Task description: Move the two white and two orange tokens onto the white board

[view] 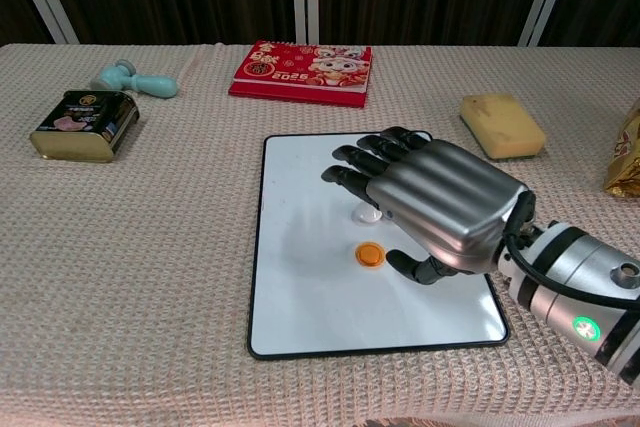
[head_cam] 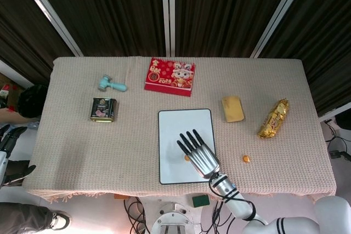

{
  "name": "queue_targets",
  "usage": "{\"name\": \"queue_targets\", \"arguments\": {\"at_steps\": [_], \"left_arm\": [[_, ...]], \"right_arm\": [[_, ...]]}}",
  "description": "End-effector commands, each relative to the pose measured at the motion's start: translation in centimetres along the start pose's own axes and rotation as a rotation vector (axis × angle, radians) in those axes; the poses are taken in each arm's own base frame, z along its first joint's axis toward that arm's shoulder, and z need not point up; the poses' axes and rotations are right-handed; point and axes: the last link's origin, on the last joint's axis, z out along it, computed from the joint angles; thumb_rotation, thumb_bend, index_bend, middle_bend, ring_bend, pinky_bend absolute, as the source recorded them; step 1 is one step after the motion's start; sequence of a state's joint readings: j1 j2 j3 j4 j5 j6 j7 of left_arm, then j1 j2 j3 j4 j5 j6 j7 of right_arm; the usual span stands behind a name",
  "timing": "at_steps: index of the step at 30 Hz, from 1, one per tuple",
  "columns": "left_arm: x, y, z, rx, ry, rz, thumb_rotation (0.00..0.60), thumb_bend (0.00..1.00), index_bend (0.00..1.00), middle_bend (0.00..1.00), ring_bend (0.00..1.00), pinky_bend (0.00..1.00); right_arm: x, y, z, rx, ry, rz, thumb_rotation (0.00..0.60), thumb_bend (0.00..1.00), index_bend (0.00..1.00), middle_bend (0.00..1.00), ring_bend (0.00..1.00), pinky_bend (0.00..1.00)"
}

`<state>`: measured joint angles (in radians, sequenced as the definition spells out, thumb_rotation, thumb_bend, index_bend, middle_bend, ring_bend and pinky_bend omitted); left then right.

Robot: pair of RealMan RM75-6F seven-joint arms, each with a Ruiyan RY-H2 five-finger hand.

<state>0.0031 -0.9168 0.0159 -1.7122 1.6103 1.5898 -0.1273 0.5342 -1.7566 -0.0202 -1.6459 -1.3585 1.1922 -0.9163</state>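
Note:
The white board lies in the middle of the table. My right hand hovers over its lower right part, fingers spread, holding nothing. One orange token lies free on the board, just left of the hand. Part of a white token shows under the fingertips; the other white token is hidden by the hand. A second orange token lies on the cloth to the right of the board. My left hand hangs off the table's left edge, fingers apart and holding nothing.
At the back sit a red calendar and a teal tool. A dark tin is on the left. A yellow sponge and a gold packet lie to the right of the board.

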Motion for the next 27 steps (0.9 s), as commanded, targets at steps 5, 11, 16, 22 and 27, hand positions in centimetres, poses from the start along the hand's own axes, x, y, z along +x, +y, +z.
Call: {"name": "queue_targets", "arguments": {"at_steps": [5,11,16,22,27], "left_arm": [[-0.1,0.1,0.0,0.0,-0.004,0.001,0.6,0.1,0.12,0.14,0.0,0.12],[-0.2,0.4,0.0,-0.007,-0.006,0.004,0.6,0.1,0.12,0.14,0.0,0.12],[-0.3,0.5,0.1,-0.009,-0.012,0.006,0.6,0.1,0.12,0.14,0.0,0.12],[-0.3,0.5,0.0,-0.009,-0.011,0.007,0.6,0.1,0.12,0.14,0.0,0.12],[-0.2,0.5,0.0,-0.008,-0.006,0.007,0.6,0.1,0.12,0.14,0.0,0.12]], "right_arm": [[0.1,5.1,-4.0,-0.15,0.012,0.01,0.6,0.36,0.16,0.0,0.0,0.0],[-1.9,10.1,-7.5,-0.308,-0.072,0.006,0.6,0.36,0.21,0.0,0.0,0.0],[-3.1,11.7,-9.4,-0.363,-0.117,0.02,0.6,0.35,0.26,0.0,0.0,0.0],[-4.1,12.4,-10.6,-0.388,-0.153,0.02,0.6,0.36,0.32,0.0,0.0,0.0],[-4.6,12.2,-10.8,-0.379,-0.183,0.015,0.6,0.36,0.37,0.0,0.0,0.0]]}}
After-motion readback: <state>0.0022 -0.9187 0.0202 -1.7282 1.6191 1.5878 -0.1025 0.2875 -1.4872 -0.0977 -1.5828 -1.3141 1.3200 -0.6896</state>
